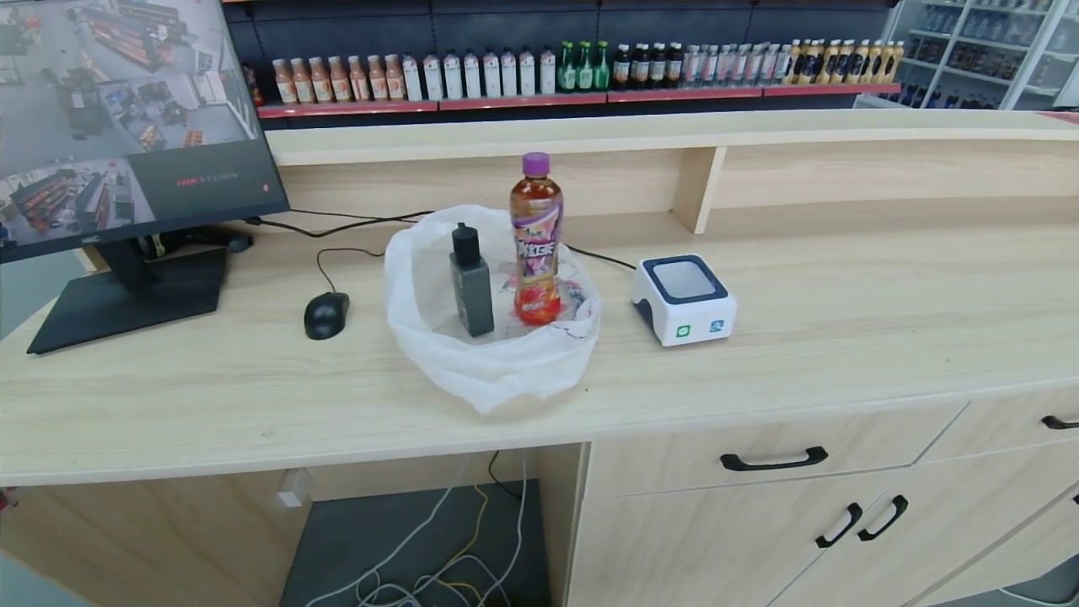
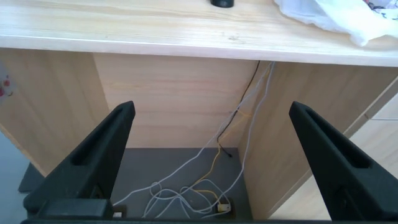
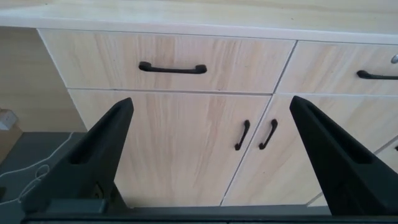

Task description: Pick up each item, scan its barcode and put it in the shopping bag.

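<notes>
Pale wood-grain worktop (image 1: 843,320) in a shop, with a red-edged shelf of drink bottles (image 1: 582,67) along the dark back wall. The shopping bag (image 1: 489,371) sits on it, thin crinkly white plastic rolled down into a wide nest. Both items stand upright inside: a tall tea bottle (image 1: 536,240) with a purple cap and glossy label, and just to its left a squared-off dark grey bottle (image 1: 471,282) with a black cap. Their bases show plainly in the open bag. Right of the bag, near but not touching, is the barcode scanner (image 1: 683,299), a rounded white box with a dark-rimmed slanted window. A black mouse (image 1: 326,315) sits on the bag's other side, and a monitor (image 1: 118,110) is cut off by the frame's corner.

Left tool (image 2: 211,109) hangs low, facing the open bay under the worktop where loose cables (image 2: 199,186) tangle. Its black fingers are spread wide and empty. Right tool (image 3: 210,102) is likewise spread and empty, facing drawer and cabinet fronts with black bar handles (image 3: 172,68).
</notes>
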Robot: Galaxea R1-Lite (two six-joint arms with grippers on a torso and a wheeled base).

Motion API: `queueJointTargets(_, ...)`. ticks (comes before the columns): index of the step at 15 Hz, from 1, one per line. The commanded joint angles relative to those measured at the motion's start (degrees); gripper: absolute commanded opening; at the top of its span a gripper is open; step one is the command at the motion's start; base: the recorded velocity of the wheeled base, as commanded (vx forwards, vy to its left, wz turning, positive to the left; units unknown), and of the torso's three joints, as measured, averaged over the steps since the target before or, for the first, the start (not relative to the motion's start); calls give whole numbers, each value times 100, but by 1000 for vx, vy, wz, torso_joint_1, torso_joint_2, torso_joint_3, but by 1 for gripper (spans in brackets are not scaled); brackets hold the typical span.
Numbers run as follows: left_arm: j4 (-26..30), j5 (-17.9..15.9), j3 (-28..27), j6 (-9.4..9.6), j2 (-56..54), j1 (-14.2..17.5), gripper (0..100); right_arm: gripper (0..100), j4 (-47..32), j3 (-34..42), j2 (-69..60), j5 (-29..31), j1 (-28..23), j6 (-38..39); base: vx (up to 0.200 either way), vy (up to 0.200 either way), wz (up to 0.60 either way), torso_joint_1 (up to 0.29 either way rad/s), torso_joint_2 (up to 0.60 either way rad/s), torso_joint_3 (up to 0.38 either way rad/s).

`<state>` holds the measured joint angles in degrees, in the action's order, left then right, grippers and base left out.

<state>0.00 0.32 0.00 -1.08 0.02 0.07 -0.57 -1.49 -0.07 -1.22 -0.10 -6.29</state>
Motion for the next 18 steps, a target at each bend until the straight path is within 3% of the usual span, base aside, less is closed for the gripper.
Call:
queueJointTargets(1,0,3,0,-6,-2,1,100,100,5,-1,16,-1,1,5,0,-200,0,2,-2,7)
queueJointTargets(12,0,3,0,-15,-2,1,100,100,5,-1,16,8,1,14,0,-200,0,2,1,3)
queueJointTargets(18,0,3,0,21,-2,1,100,100,40,140,16,122,1,313,0,0,0,0,0,0)
